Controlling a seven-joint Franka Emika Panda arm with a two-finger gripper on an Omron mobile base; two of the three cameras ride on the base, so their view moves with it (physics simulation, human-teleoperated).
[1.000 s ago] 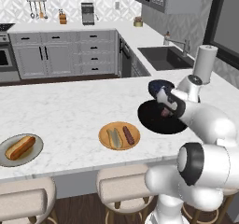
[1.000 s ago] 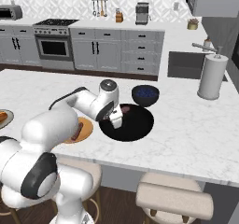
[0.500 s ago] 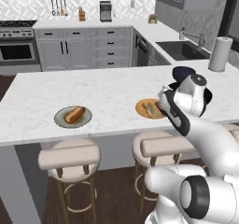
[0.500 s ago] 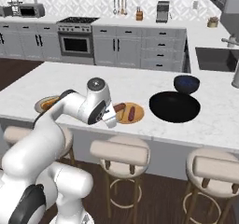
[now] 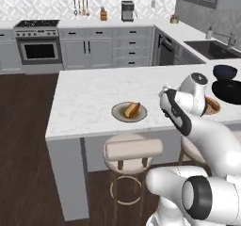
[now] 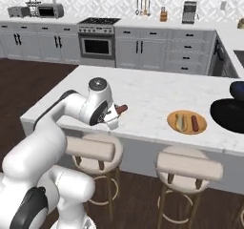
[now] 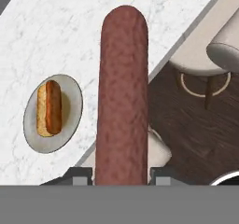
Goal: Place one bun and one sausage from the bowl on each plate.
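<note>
My gripper [image 7: 120,174] is shut on a dark red-brown sausage [image 7: 122,92], which sticks out lengthwise from the fingers. From the right base view the gripper [image 6: 116,112] holds the sausage [image 6: 121,109] above the counter's front part. To its left in the hand view lies the grey-rimmed plate [image 7: 32,125] with an orange-tan bun [image 7: 49,108] on it. The left base view has that plate [image 5: 117,115] and bun [image 5: 132,109] just left of my arm. An orange plate [image 6: 202,126] carries a bun [image 6: 179,121] and a sausage [image 6: 194,123]. The black bowl [image 6: 228,117] stands at the right.
A smaller dark blue bowl [image 6: 238,88] stands behind the black bowl [image 5: 230,92]. Padded stools [image 6: 188,166] line the counter's front edge, one beneath my gripper [image 7: 219,45]. The marble counter [image 5: 89,98] stretches left of the grey plate. Cabinets and a stove line the far wall.
The base has driven left along the counter, so the whole scene has shifted. The gripper, over the black bowl a second ago, is now beside the grey plate, still holding the sausage.
</note>
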